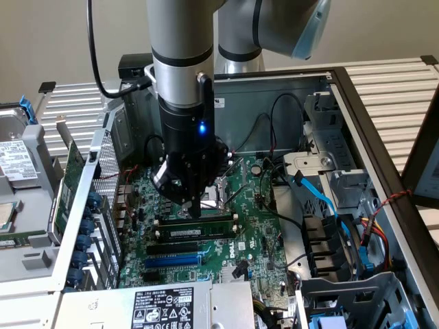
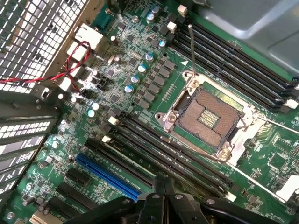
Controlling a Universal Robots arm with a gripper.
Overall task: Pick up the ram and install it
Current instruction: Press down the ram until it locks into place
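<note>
Item: open computer case (image 1: 357, 103), motherboard (image 1: 240, 226) lying flat inside.

Gripper (image 1: 195, 209): pincer closed, fingertips pressed together, nothing held between them. It stands over the memory slots, its tip on or just above the stick beneath it; contact cannot be told for certain.

Ram (image 1: 199, 233): a long green stick with a white label, lying along a black slot in the bank just near of the processor socket (image 1: 219, 195). It appears to sit in the slot already, level from end to end.

Other entries: blue slot (image 1: 171, 260) near of the ram; blue cable (image 1: 309, 195) at the exterior view's right; green card (image 1: 68, 185) upright outside the case, at the exterior view's left.

Handling note, as a judgement: the step in hand looks like pressing the stick home. Push straight down along the slot line, evenly, so both end latches catch; a tilted push risks one end staying high or the tip slipping onto the board.
</note>
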